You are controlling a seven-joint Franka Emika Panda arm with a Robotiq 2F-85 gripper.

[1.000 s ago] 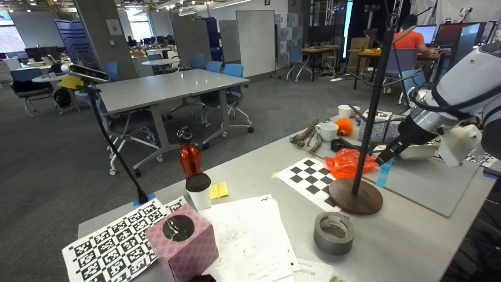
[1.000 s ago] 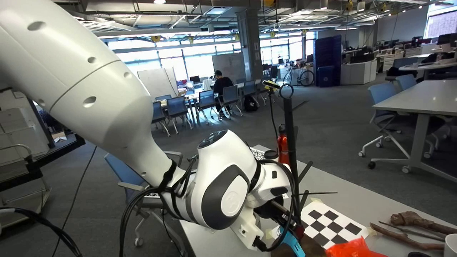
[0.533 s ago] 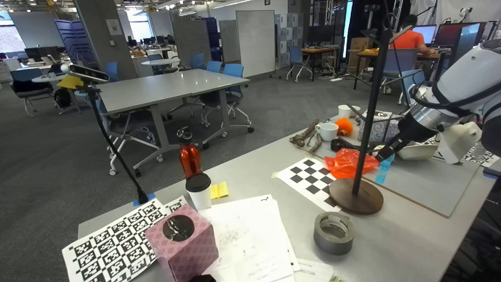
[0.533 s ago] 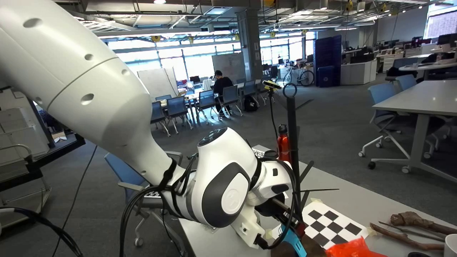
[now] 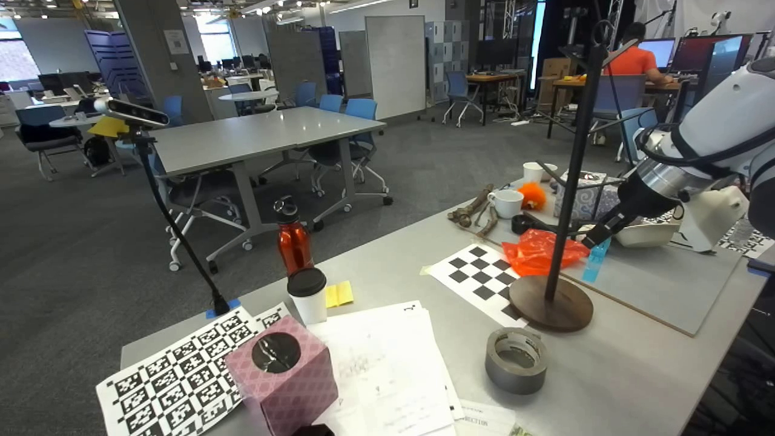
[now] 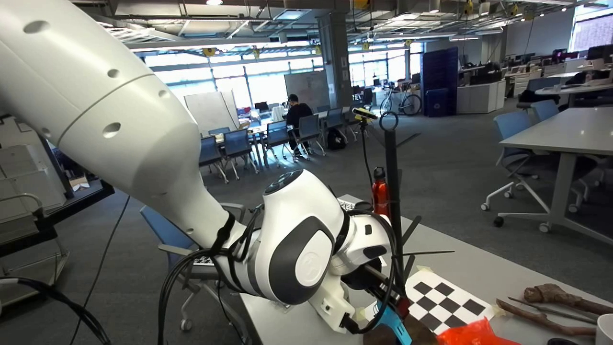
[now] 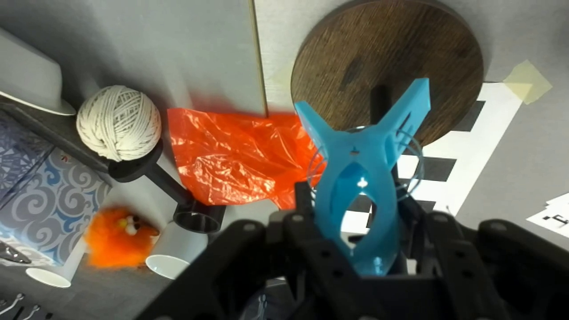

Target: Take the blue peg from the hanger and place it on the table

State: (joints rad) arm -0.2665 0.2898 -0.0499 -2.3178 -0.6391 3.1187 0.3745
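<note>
One blue peg (image 7: 362,171) juts below the tool (image 5: 590,241), seemingly clamped between its jaws.

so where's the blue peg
In the wrist view, the blue peg is right of centre, clasped in the pincer, red plastic at its left and the hanger's base partly behind it.

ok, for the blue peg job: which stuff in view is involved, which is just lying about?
Job:
light-blue clothes peg, gripped by the end effector
hanger
worktop (destination)

Just lying about:
duct-tape roll
pink tissue box
red water bottle
cream twine ball
fuzzy orange toy
</note>
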